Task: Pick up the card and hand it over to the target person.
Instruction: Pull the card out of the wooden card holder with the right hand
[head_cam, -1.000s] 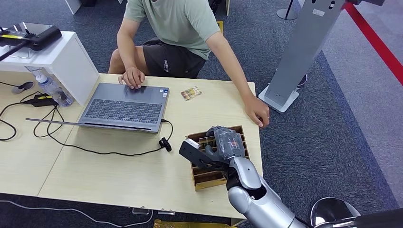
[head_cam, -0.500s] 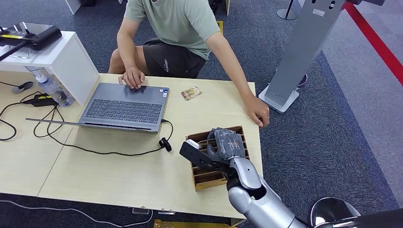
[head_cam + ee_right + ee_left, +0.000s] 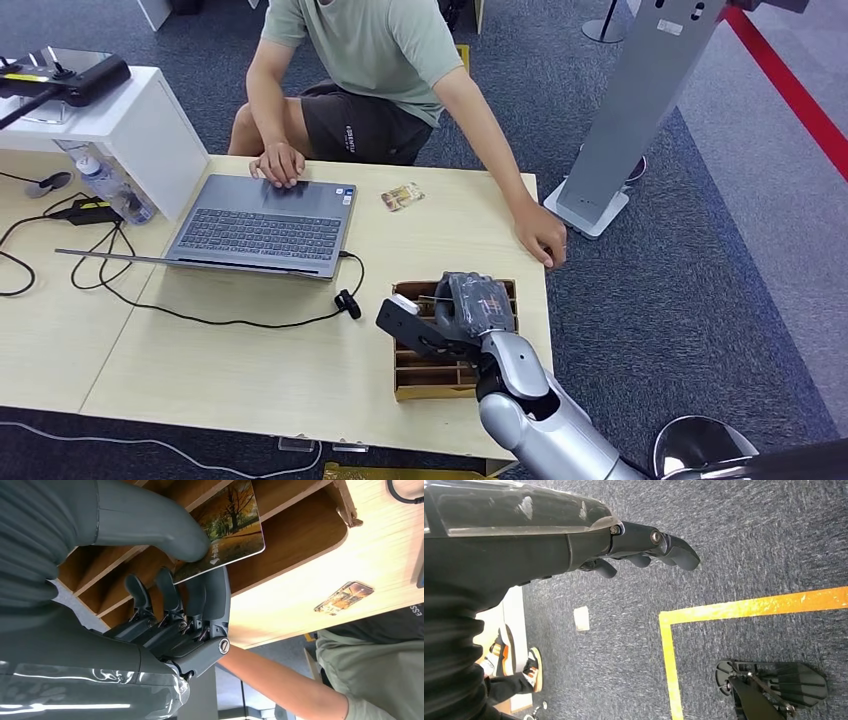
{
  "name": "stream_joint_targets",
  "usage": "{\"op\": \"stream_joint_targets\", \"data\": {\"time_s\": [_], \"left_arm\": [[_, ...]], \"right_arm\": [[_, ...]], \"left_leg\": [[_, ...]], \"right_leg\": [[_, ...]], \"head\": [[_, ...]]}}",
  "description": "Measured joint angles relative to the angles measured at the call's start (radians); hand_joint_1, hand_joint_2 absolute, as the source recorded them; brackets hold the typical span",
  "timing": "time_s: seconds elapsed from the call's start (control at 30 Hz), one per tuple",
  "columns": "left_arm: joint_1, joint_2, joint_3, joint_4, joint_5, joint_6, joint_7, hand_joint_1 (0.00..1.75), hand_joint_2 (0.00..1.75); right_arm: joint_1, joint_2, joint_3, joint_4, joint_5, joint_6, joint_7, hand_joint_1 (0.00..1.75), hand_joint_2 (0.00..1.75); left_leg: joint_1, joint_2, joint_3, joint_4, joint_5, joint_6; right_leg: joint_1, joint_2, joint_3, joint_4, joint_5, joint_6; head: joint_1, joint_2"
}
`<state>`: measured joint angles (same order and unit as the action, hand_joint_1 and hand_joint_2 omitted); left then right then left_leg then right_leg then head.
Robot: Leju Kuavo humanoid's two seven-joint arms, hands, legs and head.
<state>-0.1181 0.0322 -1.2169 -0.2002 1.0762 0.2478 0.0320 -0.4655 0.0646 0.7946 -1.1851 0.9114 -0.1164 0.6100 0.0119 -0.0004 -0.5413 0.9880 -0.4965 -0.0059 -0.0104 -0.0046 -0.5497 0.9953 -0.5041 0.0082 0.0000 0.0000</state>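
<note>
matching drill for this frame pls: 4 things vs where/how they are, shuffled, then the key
Things:
1. card
2. laptop
3. left hand
4. rack

States:
A. hangs over the carpet, holds nothing
B. pinched by the right hand
C. open on the table, a person's hand at its far edge
D. wooden, slotted, near the table's right edge

Pairs: 1-B, 2-C, 3-A, 4-D

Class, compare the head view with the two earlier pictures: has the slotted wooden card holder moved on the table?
Yes. The wooden card holder has turned: earlier skewed, its sides now run square with the table's near edge, while the laptop stays put.
</note>
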Motion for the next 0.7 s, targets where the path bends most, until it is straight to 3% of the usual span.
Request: {"op": "stream_joint_targets", "data": {"time_s": [0.43, 0.7], "left_arm": [[0.0, 0.005, 0.01, 0.001, 0.004, 0.01, -0.012, 0.0, 1.75], [0.0, 0.004, 0.002, 0.001, -0.004, 0.01, -0.021, 0.0, 1.75]], "right_arm": [[-0.004, -0.029, -0.016, -0.078, 0.003, -0.023, -0.016, 1.36, 1.75], [-0.126, -0.055, -0.039, -0.192, -0.025, -0.028, -0.063, 1.36, 1.75]], "left_leg": [[0.0, -0.001, 0.0, 0.0, 0.0, 0.0], [0.0, 0.001, -0.003, 0.003, -0.001, 0.0]], "right_leg": [[0.0, -0.001, 0.0, 0.0, 0.0, 0.0], [0.0, 0.001, -0.003, 0.003, -0.001, 0.0]], "head": [[0.0, 0.0], [0.0, 0.0]]}}
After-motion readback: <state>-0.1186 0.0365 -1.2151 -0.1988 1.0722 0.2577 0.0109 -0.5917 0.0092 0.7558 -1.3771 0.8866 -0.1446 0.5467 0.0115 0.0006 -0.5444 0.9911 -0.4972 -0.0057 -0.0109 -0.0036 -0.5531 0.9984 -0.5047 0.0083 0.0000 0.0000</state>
